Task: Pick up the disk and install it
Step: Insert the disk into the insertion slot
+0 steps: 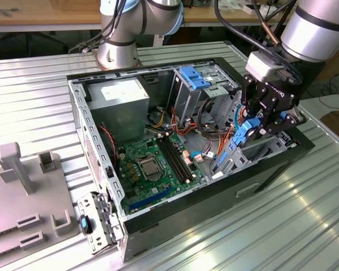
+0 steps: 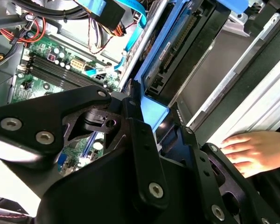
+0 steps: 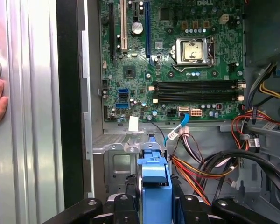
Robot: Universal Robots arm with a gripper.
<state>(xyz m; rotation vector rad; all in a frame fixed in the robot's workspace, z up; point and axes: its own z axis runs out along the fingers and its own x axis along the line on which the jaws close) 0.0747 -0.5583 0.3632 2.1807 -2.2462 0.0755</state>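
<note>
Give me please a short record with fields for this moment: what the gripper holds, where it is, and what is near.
Gripper: black gripper, shut on the disk
Disk: flat grey-metal disk edged by a blue plastic frame, gripped at the frame
Place: at the drive bay on the exterior view's right side of the open black computer case
Seated in bay: cannot tell
Inside the case: green circuit board; grey metal box with a white label
Person: a hand at the ribbed metal table, beside the case
</note>
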